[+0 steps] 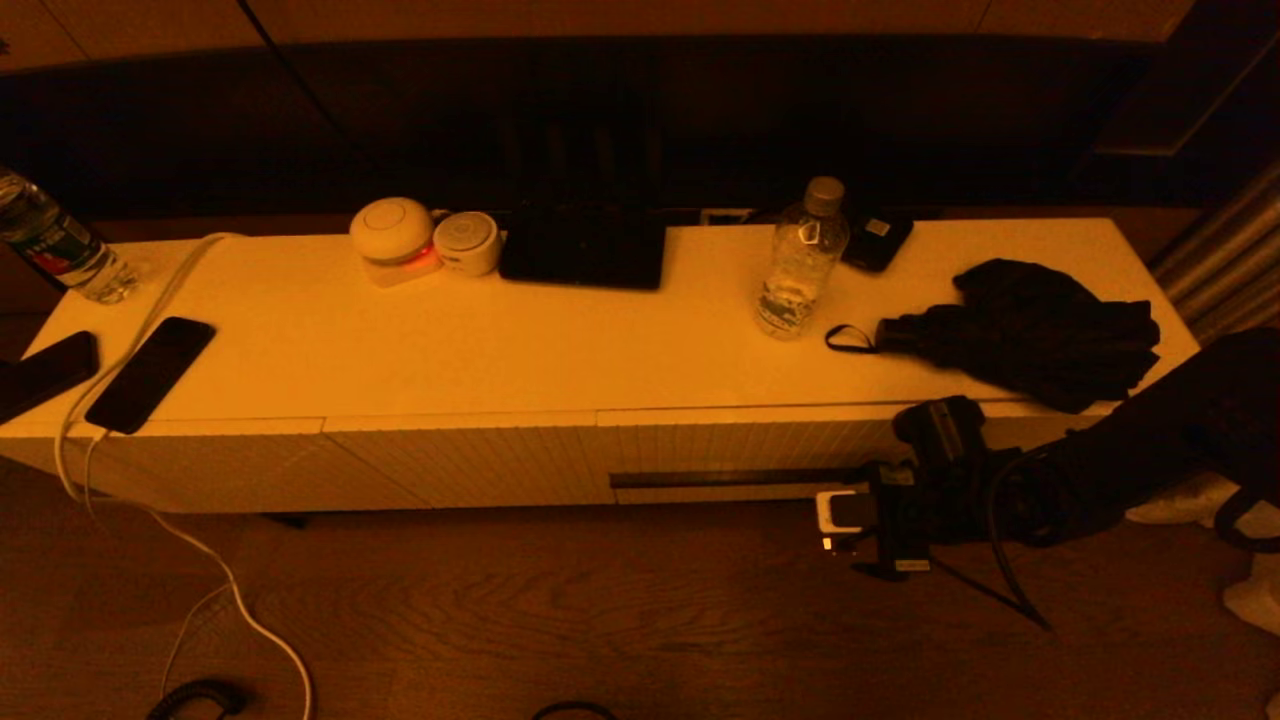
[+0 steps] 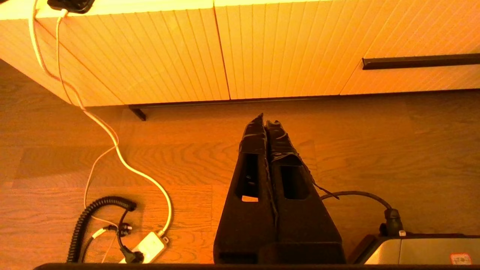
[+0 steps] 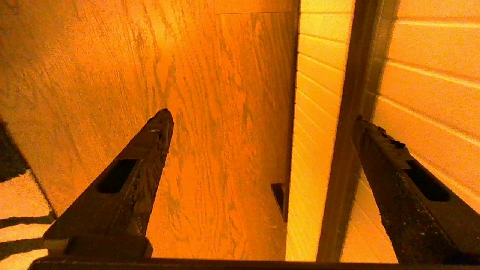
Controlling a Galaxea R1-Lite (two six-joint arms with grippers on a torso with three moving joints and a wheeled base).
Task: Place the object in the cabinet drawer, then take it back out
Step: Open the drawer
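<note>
My left tool (image 2: 267, 123) is hanging over the wood-grain floor (image 2: 375, 157), fingers pressed together. My right tool (image 3: 262, 123) is hovering spread wide at the dark slot handle (image 1: 735, 478) of the ribbed white cabinet drawer (image 1: 760, 445), which is sitting closed in the long white cabinet (image 1: 450, 340).
</note>
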